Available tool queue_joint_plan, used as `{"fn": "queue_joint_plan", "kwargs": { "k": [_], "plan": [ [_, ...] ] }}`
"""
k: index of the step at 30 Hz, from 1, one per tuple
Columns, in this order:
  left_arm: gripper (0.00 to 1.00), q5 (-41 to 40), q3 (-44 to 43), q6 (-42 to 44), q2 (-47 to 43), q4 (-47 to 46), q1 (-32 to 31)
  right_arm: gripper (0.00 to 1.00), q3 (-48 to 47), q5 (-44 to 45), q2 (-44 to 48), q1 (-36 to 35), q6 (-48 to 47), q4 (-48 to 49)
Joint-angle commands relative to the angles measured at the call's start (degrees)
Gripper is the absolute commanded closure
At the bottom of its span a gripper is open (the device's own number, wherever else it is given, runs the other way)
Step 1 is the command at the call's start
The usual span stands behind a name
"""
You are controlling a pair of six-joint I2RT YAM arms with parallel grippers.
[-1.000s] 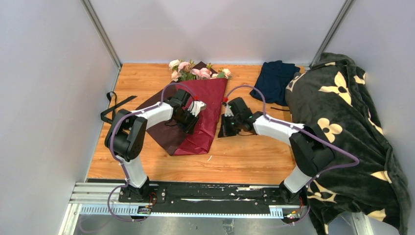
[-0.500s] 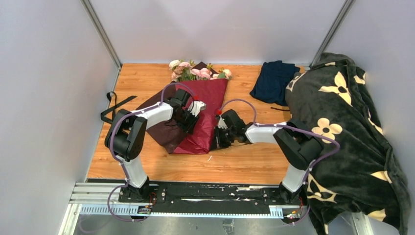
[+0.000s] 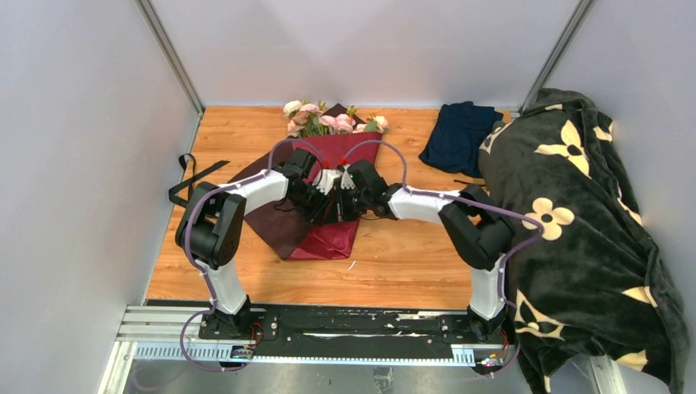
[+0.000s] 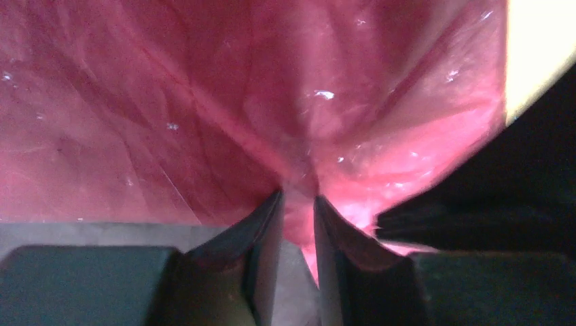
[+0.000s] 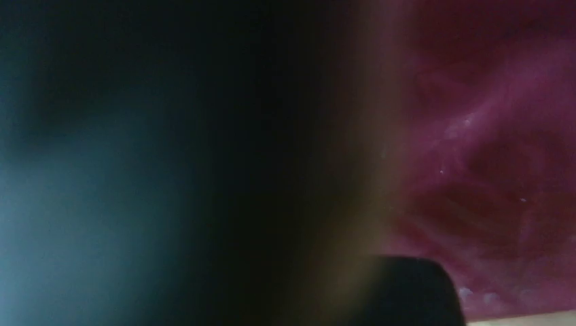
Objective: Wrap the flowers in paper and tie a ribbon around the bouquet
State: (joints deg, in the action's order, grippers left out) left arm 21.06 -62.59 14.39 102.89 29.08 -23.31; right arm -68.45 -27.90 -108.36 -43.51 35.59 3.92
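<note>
The flowers (image 3: 328, 120) lie at the back of the table, their stems hidden inside the burgundy paper (image 3: 332, 240). The paper is folded over them, with its maroon reverse (image 3: 275, 226) showing on the left. My left gripper (image 3: 322, 205) sits on the middle of the bundle. In the left wrist view my left gripper (image 4: 297, 198) is partly open around a ridge of the paper (image 4: 204, 102). My right gripper (image 3: 345, 200) presses against the paper right beside the left one. The right wrist view is a dark blur with paper (image 5: 489, 170) at its right. The black ribbon (image 3: 194, 176) lies loose at the table's left edge.
A folded navy cloth (image 3: 460, 135) lies at the back right. A big dark green blanket (image 3: 574, 205) with cream flower shapes covers the right side. Grey walls close in the left, back and right.
My right arm swung left from the bare wood beside the paper onto the bundle. The left arm held still.
</note>
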Motion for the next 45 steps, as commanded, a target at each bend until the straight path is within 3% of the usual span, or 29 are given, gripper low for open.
{"fn": "queue_joint_plan", "kwargs": {
  "k": [1,6,10,13,19,25,31,37,41,45],
  "plan": [
    [0.67,-1.2,0.41,0.79,2.75,6.22,1.95,1.0,5.14,1.76,-6.34,-1.42,6.45,3.95],
    [0.59,0.95,-3.86,0.93,-1.11,11.8,6.91,1.0,9.04,4.1,-10.54,-1.9,7.63,3.97],
    [0.33,3.49,-5.29,0.11,-11.17,16.24,16.64,1.0,12.77,6.94,-9.49,-2.1,7.72,3.48],
    [0.15,-0.14,-4.38,-1.89,-16.52,16.2,24.9,1.0,12.55,7.33,-9.24,-2.58,6.71,2.76],
    [0.0,-3.41,-1.51,-8.78,-11.89,10.9,41.23,1.0,9.56,9.0,-9.26,-4.85,4.09,-0.5],
    [0.0,-3.67,-7.3,-11.17,-1.04,1.97,42.89,1.0,8.69,9.54,-8.67,-5.62,2.95,-1.15],
    [0.0,-9.3,-16.21,-9.25,10.11,2.69,42.91,1.0,8.88,9.03,-8.5,-5.72,3.03,0.26],
    [0.01,-6.12,-18.2,-6.64,15.92,5.19,40.99,1.0,8.31,8.35,-9.31,-5.8,2.58,0.54],
    [0.09,-7.32,-18.41,-4.53,16.73,5.85,38.56,1.0,8.82,8.2,-9.25,-5.8,2.56,0.95],
    [0.31,-3.09,-19.36,-4.32,16.71,8.45,38.17,1.0,9.3,8.3,-9.11,-5.8,2.69,1.31]
  ]
}}
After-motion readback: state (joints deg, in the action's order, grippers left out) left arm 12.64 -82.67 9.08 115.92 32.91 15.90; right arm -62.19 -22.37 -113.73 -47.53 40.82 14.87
